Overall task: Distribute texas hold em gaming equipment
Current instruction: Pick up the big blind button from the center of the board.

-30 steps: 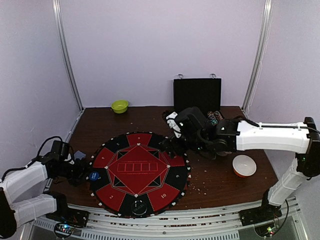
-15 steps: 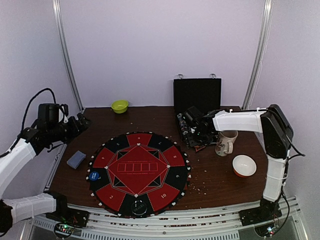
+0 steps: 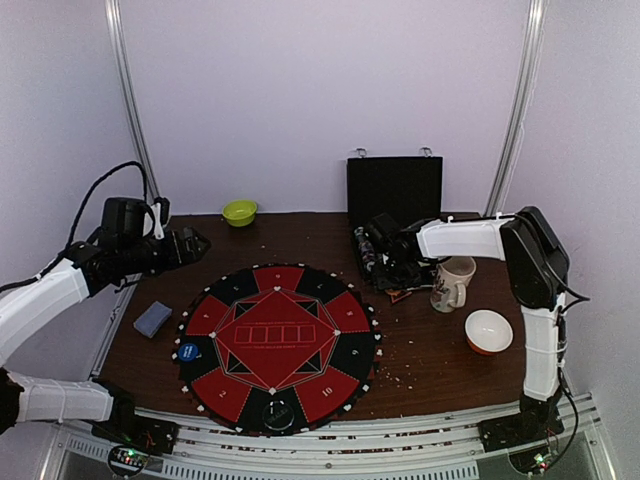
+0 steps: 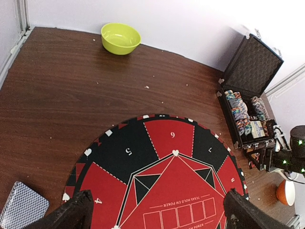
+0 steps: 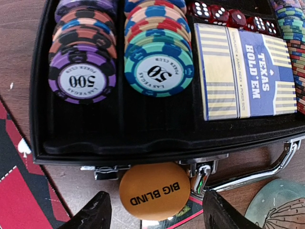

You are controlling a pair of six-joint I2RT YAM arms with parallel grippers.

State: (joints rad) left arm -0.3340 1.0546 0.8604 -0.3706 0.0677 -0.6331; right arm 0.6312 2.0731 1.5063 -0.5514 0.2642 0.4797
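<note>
In the right wrist view an orange disc marked BIG BLIND [image 5: 153,190] lies on the table against the front latch of the open black chip case [image 5: 38,95]. My right gripper [image 5: 156,202] is open and straddles the disc, with a gap on each side. It partly covers a small red-black piece [image 5: 189,210]. The case holds striped poker chips [image 5: 82,78], a Texas Hold'em card box [image 5: 243,71] and red dice [image 5: 224,14]. My left gripper [image 4: 155,217] hangs open and empty, high over the round poker mat [image 4: 176,176]. A grey-blue card deck [image 3: 153,318] lies left of the mat, and a blue disc [image 3: 187,351] sits on the mat's left part.
A green bowl [image 3: 239,212] stands at the back left. A white mug [image 3: 453,283] stands just right of my right gripper [image 3: 390,272], and an orange bowl [image 3: 488,331] sits nearer the front. The case lid [image 3: 395,190] stands upright against the back wall.
My left arm rose from beside the card deck and swung up and back. My right arm drew back from the mat to the case front, and its jaws narrowed around the orange disc.
</note>
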